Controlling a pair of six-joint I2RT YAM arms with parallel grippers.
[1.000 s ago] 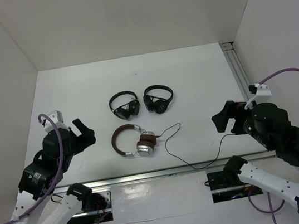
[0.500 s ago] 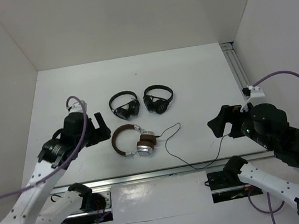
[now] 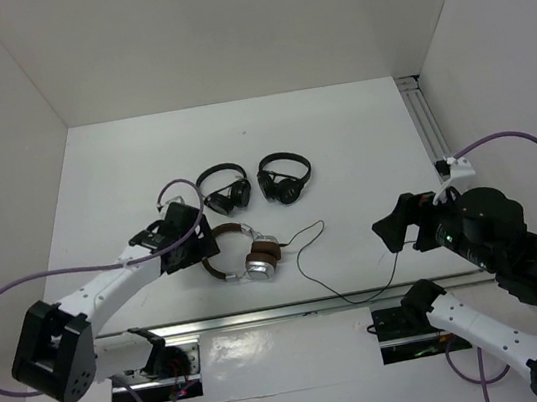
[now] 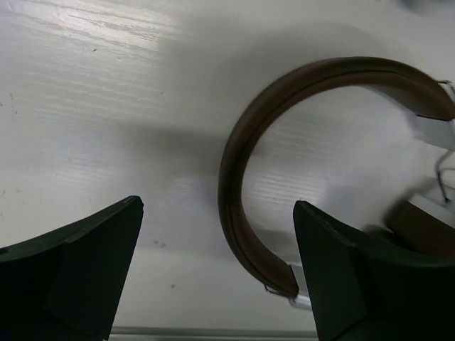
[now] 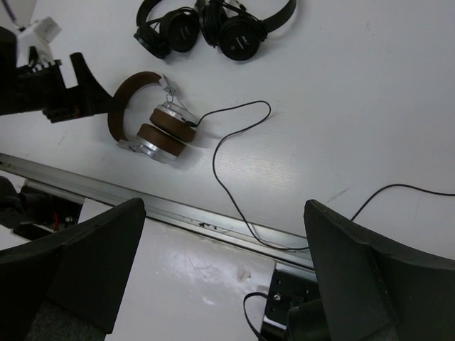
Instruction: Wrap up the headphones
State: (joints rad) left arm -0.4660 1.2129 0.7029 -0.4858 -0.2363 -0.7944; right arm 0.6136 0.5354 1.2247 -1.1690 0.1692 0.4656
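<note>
L arm is no longer back at the table's left edge: over the last sec it reaches in toward centre, and the left gripper [image 3: 192, 245] now sits just beside the brown headband of the headphones [image 3: 244, 255]. In the left wrist view the headband curve [image 4: 234, 163] lies betw the two spread fingers, nearer one finger than the other, w/ table visible on both sides, so no contact yet as far as can be told. Jaws stand fully apart, nothing held.

The right gripper [image 3: 391, 226] edges only slightly inward. It is also wide open and empty, well apart from the headphones and above the far end of the cable [image 5: 214, 174].

The headphones themselves haven't shifted. They lie flat near table centre, earcups stacked to the right, just in front of the two black headphones [image 3: 223, 189]. The cable trails loose in the same loop to the right, toward the front rail.

Judgement: approach phase is ending. L looks set to pin or grip the headband while R goes for the cable. Wrapping not started
</note>
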